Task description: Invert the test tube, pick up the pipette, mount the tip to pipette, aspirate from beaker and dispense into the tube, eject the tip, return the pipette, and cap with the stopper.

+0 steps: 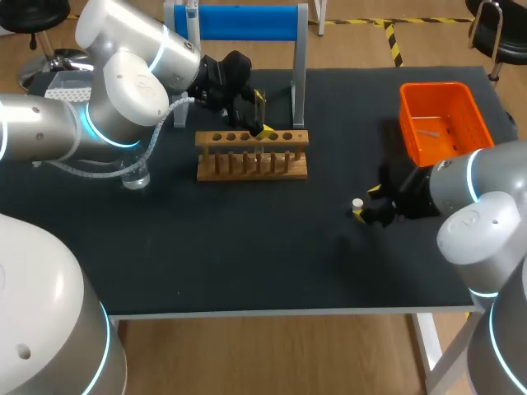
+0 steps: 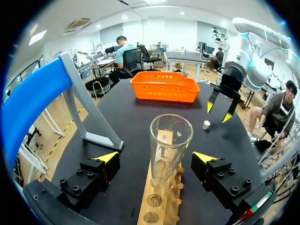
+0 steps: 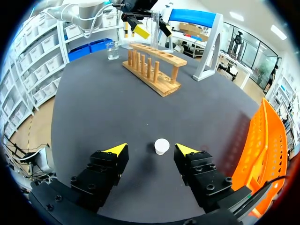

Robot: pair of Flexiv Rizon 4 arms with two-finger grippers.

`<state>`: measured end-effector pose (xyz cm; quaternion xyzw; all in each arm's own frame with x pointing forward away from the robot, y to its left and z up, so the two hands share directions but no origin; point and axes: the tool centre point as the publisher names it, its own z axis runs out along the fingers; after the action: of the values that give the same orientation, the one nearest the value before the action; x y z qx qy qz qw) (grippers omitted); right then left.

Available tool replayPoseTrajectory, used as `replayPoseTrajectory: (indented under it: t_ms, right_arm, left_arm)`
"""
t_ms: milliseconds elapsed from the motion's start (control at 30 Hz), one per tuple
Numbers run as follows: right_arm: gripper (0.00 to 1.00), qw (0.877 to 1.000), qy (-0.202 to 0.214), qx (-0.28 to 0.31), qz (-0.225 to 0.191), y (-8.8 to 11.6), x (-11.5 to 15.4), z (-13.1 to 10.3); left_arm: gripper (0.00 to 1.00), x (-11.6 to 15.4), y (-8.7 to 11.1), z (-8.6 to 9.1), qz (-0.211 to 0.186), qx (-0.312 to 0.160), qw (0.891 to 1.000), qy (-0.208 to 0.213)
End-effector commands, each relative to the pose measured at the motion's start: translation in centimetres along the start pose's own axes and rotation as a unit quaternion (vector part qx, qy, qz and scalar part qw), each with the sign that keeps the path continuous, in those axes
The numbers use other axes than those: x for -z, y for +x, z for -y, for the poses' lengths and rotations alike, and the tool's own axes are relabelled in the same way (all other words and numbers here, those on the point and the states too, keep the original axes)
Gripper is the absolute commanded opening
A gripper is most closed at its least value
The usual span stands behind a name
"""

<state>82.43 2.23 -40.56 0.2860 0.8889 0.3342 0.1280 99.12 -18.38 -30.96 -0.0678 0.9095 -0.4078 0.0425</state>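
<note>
Head view: basket [image 1: 440,87] beside right pincer [image 3: 151,148], open, stopper [image 3: 161,146] between tips; left pincer [image 2: 156,156] open around test tube [image 2: 170,140].

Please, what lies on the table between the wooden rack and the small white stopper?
Nothing. That stretch of the black table is bare. The right wrist view shows it best, from the stopper up to the wooden rack; the head view agrees.
</note>
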Motion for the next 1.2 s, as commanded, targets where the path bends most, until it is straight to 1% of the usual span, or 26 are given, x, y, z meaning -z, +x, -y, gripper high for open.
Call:
replayPoseTrajectory:
  t_ms: [33, 333, 567, 633, 867, 967, 1200]
  right_arm:
    - [0.62, 1.0, 0.005, -0.001, 0.004, 0.1, -1.1, -0.1]
    - [0.58, 1.0, 0.006, -0.006, 0.007, -0.3, -2.0, 0.2]
    - [0.6, 1.0, 0.006, -0.008, 0.011, -0.3, -2.3, 0.1]
    - [0.62, 1.0, 0.005, -0.01, 0.014, -0.4, -2.4, 0.1]
    - [0.6, 1.0, 0.005, -0.011, 0.019, -0.6, -2.7, 0.1]
    - [0.63, 1.0, 0.006, -0.012, 0.019, -0.6, -2.8, 0.2]
    - [0.61, 1.0, 0.005, -0.016, 0.02, -0.7, -3.1, 0.2]
  left_arm:
    - [1.0, 0.1, 0.0, 0.0, -0.001, 0.0, 1.0, -0.001]
    - [1.0, 0.1, 0.0, 0.0, -0.001, 0.0, 1.0, -0.001]
    - [1.0, 0.1, 0.0, 0.0, -0.001, 0.0, 1.0, -0.001]
    - [1.0, 0.1, 0.0, 0.0, -0.001, 0.0, 1.0, -0.001]
    - [1.0, 0.1, 0.0, 0.0, -0.001, 0.0, 1.0, -0.001]
    - [1.0, 0.1, 0.0, 0.0, -0.001, 0.0, 1.0, -0.001]
    - [1.0, 0.1, 0.0, 0.0, -0.001, 0.0, 1.0, -0.001]
